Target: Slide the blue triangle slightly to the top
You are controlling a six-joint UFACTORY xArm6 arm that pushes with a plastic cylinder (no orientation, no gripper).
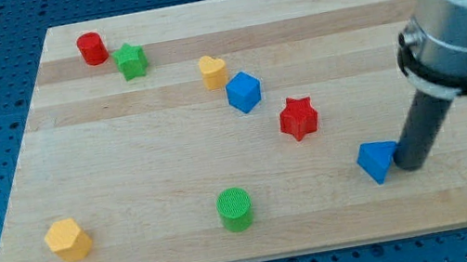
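The blue triangle [376, 161] lies near the lower right of the wooden board [171, 150]. My tip [407, 166] rests on the board right beside the triangle's right side, touching or nearly touching it. The dark rod rises from there up to the grey and white arm at the view's upper right.
A red star [298, 118] sits above and left of the triangle. A blue cube [244, 92] and a yellow heart [214, 71] lie further up-left. A red cylinder [92, 48] and green star [132, 61] are top left. A green cylinder [235, 209] and yellow hexagon [68, 239] sit along the bottom.
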